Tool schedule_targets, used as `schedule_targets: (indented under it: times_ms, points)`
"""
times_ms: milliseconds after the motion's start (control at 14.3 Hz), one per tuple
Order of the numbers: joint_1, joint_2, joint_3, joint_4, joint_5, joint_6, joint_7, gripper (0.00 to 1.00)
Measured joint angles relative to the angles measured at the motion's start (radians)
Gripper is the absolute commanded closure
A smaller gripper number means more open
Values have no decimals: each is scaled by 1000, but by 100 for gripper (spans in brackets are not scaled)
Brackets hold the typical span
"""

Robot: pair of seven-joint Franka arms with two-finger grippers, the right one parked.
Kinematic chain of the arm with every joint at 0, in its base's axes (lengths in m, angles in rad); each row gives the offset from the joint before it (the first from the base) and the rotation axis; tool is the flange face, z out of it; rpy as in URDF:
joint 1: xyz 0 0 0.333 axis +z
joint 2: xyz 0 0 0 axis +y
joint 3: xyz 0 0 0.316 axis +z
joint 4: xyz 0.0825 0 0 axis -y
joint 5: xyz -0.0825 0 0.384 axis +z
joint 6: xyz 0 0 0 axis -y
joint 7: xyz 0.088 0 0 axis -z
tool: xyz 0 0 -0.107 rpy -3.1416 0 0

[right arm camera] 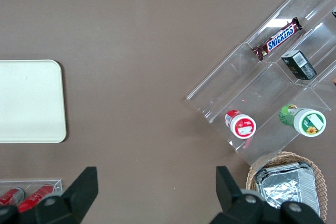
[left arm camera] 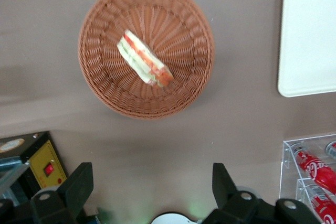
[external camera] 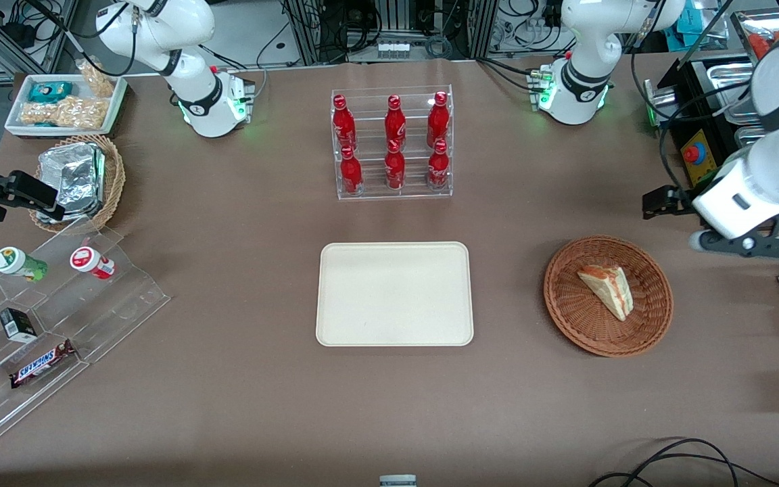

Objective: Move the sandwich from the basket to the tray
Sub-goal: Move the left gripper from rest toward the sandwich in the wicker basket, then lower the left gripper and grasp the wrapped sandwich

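The sandwich (external camera: 607, 289) (left arm camera: 144, 59), a pale bread wedge with red-orange and green filling, lies in the shallow reddish-brown wicker basket (external camera: 565, 318) (left arm camera: 94, 77). The cream tray (external camera: 394, 294) (left arm camera: 310, 40) (right arm camera: 29, 100) lies flat and bare beside the basket, toward the table's middle. My left gripper (external camera: 660, 201) (left arm camera: 152, 174) hangs above the table, a little farther from the front camera than the basket and apart from it. Its black fingers (left arm camera: 79, 184) stand wide open with only brown tabletop between them.
A clear rack of red bottles (external camera: 393, 145) (left arm camera: 310, 171) stands farther back than the tray. A black box with a red button (external camera: 697, 152) (left arm camera: 44, 166) sits close to my gripper. At the parked arm's end are a stepped acrylic shelf of snacks (external camera: 44, 304) and a tan basket of foil packets (external camera: 78, 179).
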Motion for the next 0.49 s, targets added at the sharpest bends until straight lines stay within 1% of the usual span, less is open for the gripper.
schedule_targets:
  times_ms: [140, 350, 490]
  points:
    - [0, 15, 1, -97, 1, 115, -47, 0]
    - [1, 50, 2, -249, 1, 329, -210, 0]
    - [1, 82, 6, -316, 1, 455, -313, 0]
